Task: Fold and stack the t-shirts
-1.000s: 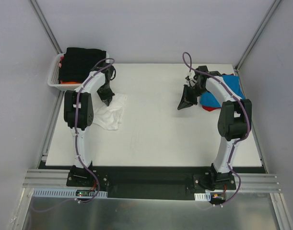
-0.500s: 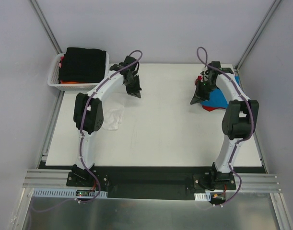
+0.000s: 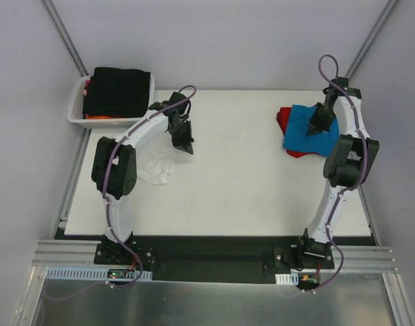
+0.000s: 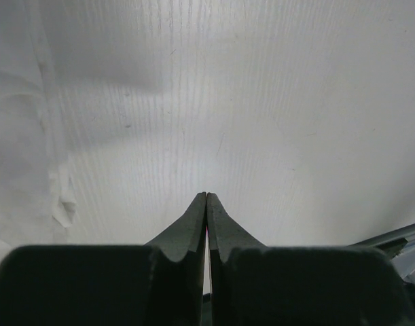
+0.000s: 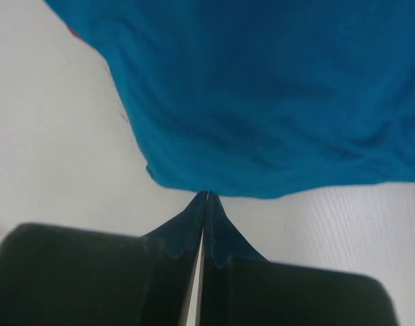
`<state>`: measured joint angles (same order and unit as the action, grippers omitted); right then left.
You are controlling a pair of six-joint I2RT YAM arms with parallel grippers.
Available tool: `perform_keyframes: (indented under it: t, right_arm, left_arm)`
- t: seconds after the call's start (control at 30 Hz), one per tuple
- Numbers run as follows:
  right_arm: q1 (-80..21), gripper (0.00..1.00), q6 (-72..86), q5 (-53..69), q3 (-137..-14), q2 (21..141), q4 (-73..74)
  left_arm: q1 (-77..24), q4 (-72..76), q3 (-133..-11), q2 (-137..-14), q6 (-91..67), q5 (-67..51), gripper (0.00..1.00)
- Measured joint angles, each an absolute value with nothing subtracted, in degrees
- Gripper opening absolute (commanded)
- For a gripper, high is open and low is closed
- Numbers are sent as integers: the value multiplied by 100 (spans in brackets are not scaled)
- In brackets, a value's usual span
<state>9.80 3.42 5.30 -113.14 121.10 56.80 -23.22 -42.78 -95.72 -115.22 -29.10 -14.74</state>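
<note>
A white t-shirt [image 3: 157, 169] lies crumpled at the table's left, partly behind my left arm; its edge shows in the left wrist view [image 4: 24, 170]. My left gripper [image 3: 186, 145] [image 4: 206, 195] is shut and empty over bare table, right of that shirt. A blue t-shirt [image 3: 303, 134] [image 5: 261, 95] lies folded on a red t-shirt [image 3: 283, 116] at the back right. My right gripper [image 3: 315, 128] [image 5: 207, 193] is shut and empty, its tips above the blue shirt. A black t-shirt [image 3: 119, 88] tops an orange one [image 3: 98, 117].
The white lattice basket [image 3: 76, 111] holding the black and orange shirts stands at the back left corner. Grey walls close in both sides and the back. A metal rail [image 3: 214, 261] carries both arm bases at the near edge.
My left gripper left the white shirt and swung right over bare table. My right gripper moved right and back, from beside the stack to above the blue shirt.
</note>
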Motion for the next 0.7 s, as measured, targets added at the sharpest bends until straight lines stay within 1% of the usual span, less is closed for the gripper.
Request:
perform_keyframes:
  t: [0.2,0.4,0.6,0.7]
  right_arm:
    - [1070,1,30,690,-12267,13200,5516]
    - [1240,1,110,803,-12693,13745,5304]
    - [1365,1,248,991,-12687,13756,5107]
    - [1363,1,274,1173,-12158,13618,4753]
  left_arm:
    - [-2322,-4320,-9133,-10914,-2886,-1302,0]
    - [-2322,-4576,-9026,-10722,-2864,-1118,0]
    - [-2322,-4759,-9035,-10715,-2840,-974,0]
    - [-2322,-4890,-9139,-10722,-2792,-928,0]
